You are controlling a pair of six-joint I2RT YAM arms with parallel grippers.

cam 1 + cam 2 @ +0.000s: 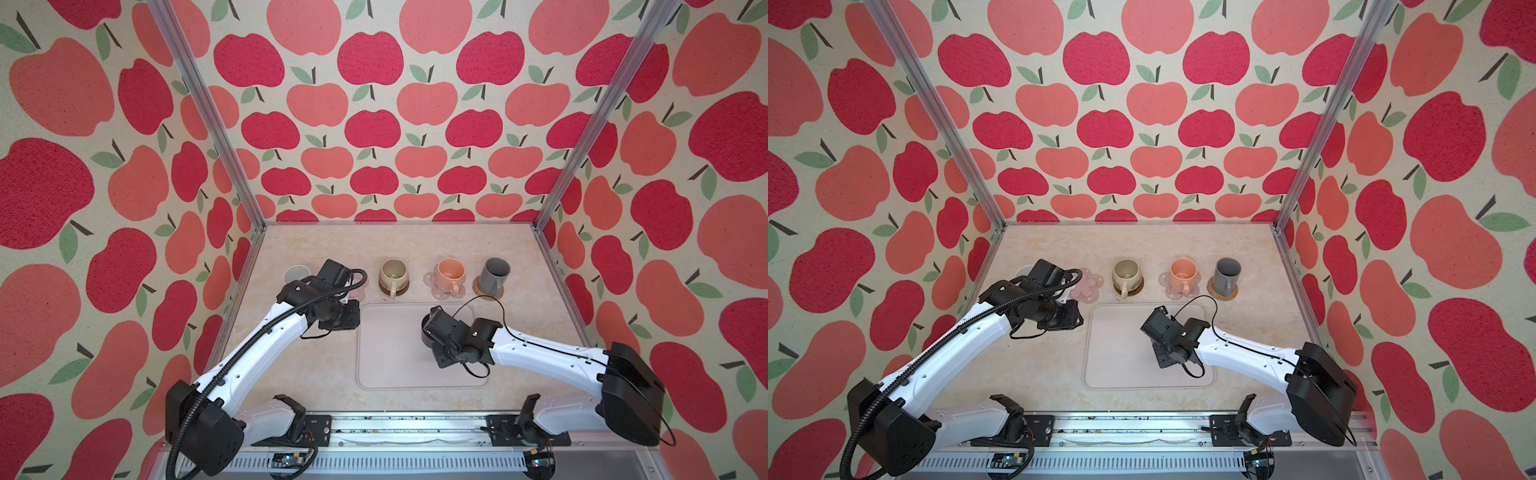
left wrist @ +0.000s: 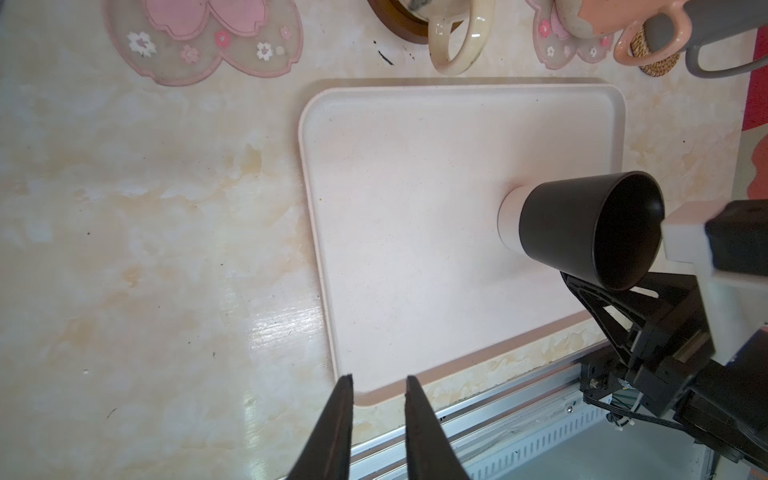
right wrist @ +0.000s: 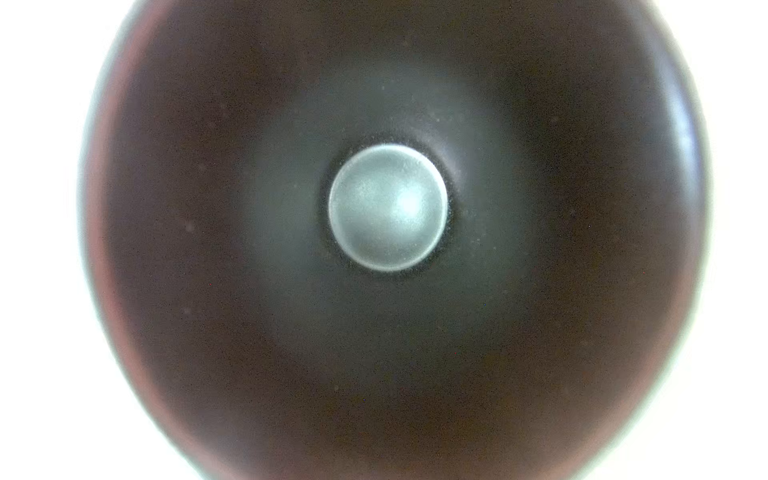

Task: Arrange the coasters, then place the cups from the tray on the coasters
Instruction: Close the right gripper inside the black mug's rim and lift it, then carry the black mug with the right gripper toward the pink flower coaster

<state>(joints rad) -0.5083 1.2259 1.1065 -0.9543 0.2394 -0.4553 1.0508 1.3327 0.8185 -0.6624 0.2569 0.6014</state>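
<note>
Black mug upright on pale pink rectangular tray, right side; right tool at rim, clamp cannot tell. Left tool slightly apart, empty. Lift straight; set on bare pink flower-shaped coaster second from left.

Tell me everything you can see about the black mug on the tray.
The black mug is matte, tapering from a wide mouth to a narrow pale foot band, dark inside. It stands upright on the tray, right of its middle, alone there. No handle shows. The right gripper meets its rim; whether it grips is unclear.
</note>
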